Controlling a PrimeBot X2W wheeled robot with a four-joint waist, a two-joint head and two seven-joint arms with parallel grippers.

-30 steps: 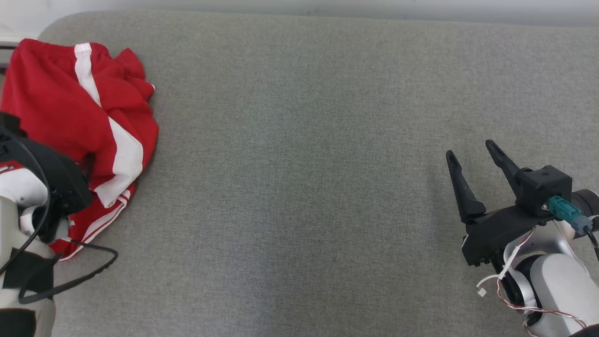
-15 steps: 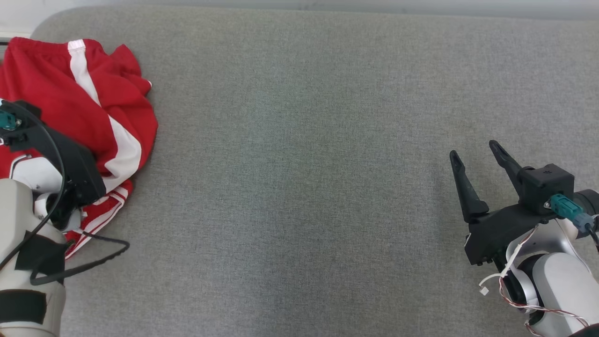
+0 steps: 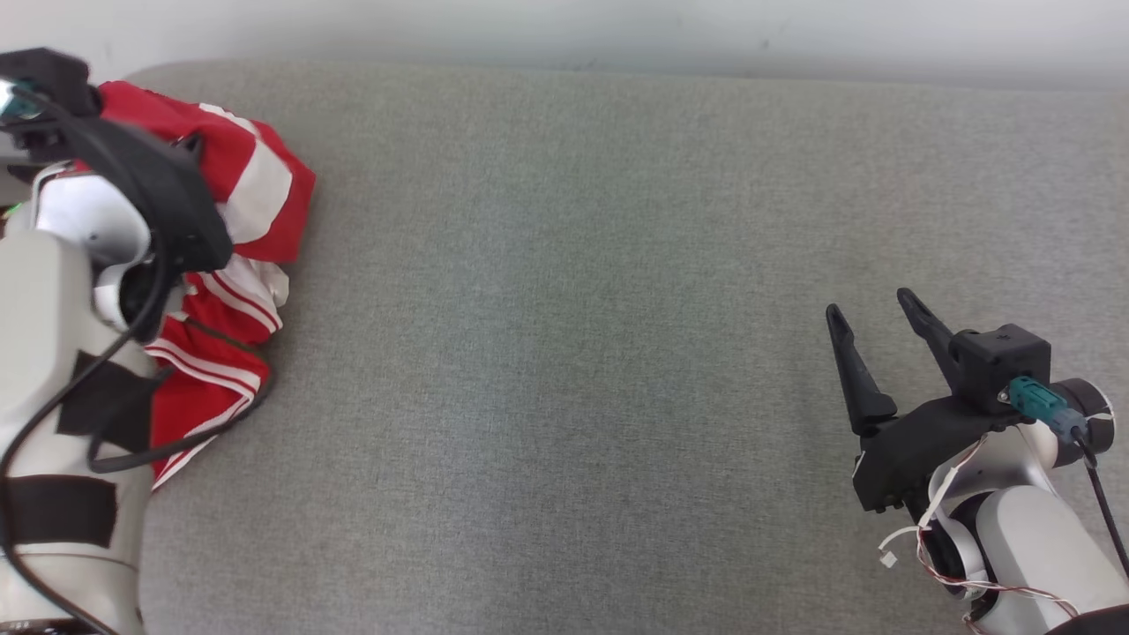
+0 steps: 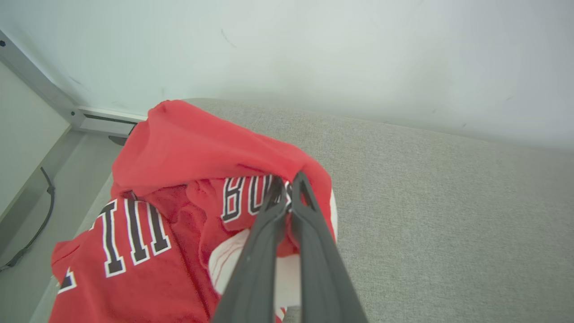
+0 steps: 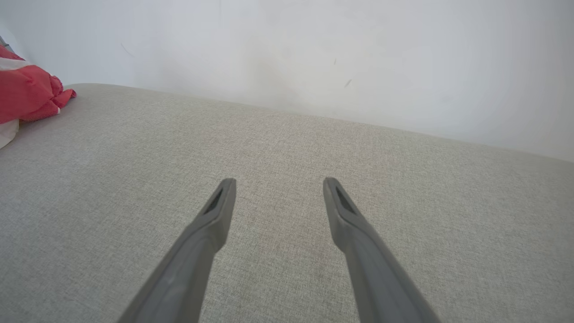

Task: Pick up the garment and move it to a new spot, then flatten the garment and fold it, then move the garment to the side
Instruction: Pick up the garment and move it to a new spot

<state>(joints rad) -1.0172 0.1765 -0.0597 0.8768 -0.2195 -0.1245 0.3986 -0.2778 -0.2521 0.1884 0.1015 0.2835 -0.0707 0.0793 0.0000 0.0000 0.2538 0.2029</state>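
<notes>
Garment (image 3: 256,190), red with white stripes, sits bunched up at the far left corner of the grey cushion (image 3: 573,309), part of it hanging over the left edge. In the left wrist view the left gripper (image 4: 289,181) has a fold of it, the two dark fingers pressed together with red cloth pinched right at their tips. Black lettering (image 4: 134,233) edged in white shows on the crumpled fabric below, too creased to read. Over on the right, the right gripper (image 3: 871,304) hangs above bare cushion near the front right corner, fingers spread wide apart with nothing between them, well away from the garment. From its wrist camera the red heap is just a patch at the far left, with a pale wall (image 5: 314,54) behind the cushion's back edge.
</notes>
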